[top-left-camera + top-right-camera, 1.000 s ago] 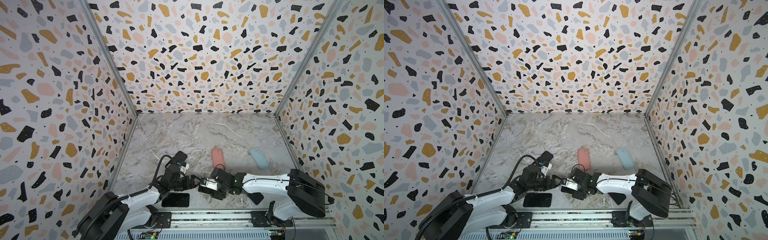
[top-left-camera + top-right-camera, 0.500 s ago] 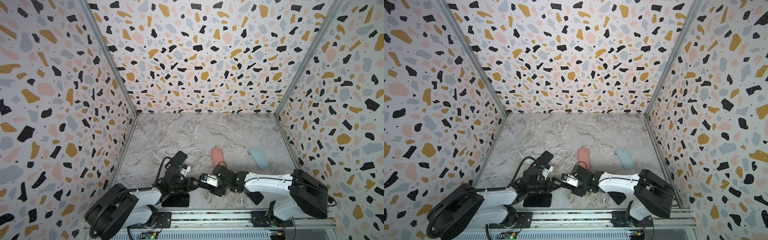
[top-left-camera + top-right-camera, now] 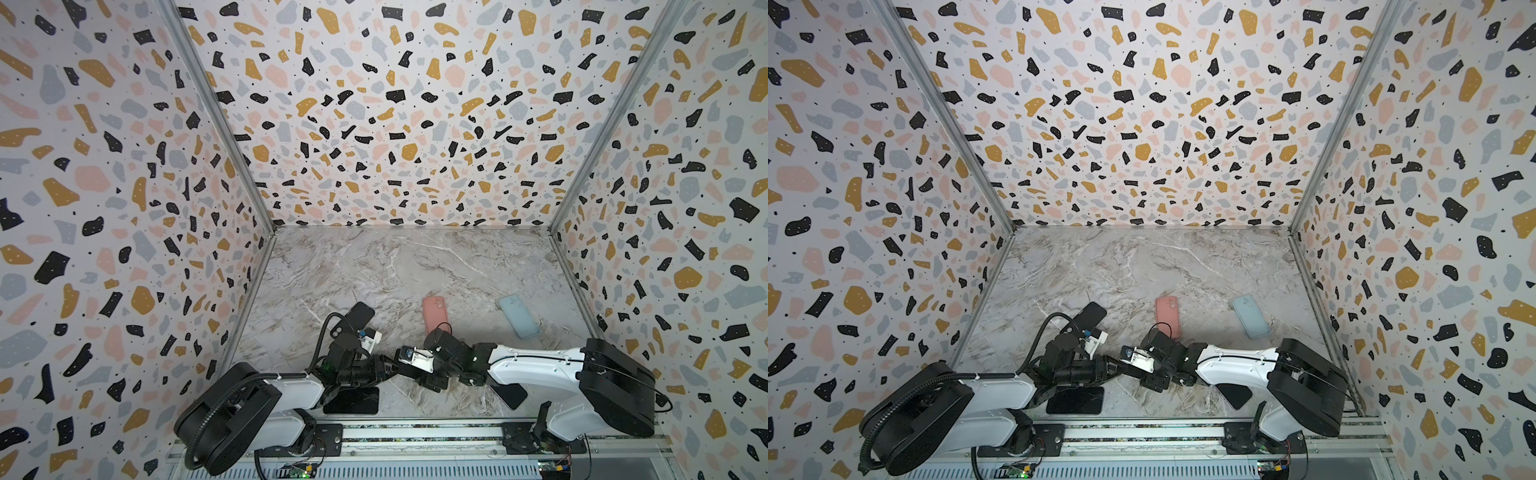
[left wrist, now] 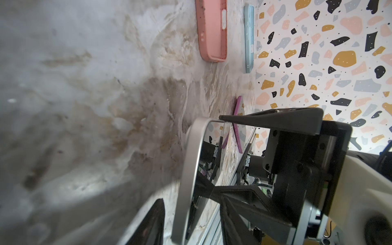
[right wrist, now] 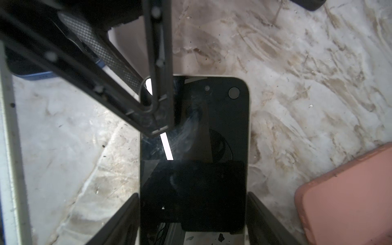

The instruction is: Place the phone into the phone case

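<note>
Holding the phone by its two long edges, my right pincer is keeping it low at the near edge of the tabletop. The phone's long axis is pointing from this pincer straight toward my left pincer. That one is standing partly open around the free end: one finger is lying over the screen, and the other is waiting behind the back with a small gap showing. Both my arms are lying low and stretched toward the middle, with the wrists almost meeting. Farther out, the pink case is resting just beyond my right wrist. Its length is crossing the phone's axis, so I judge a turn is needed. The blue case is lying farther to the right.
</note>
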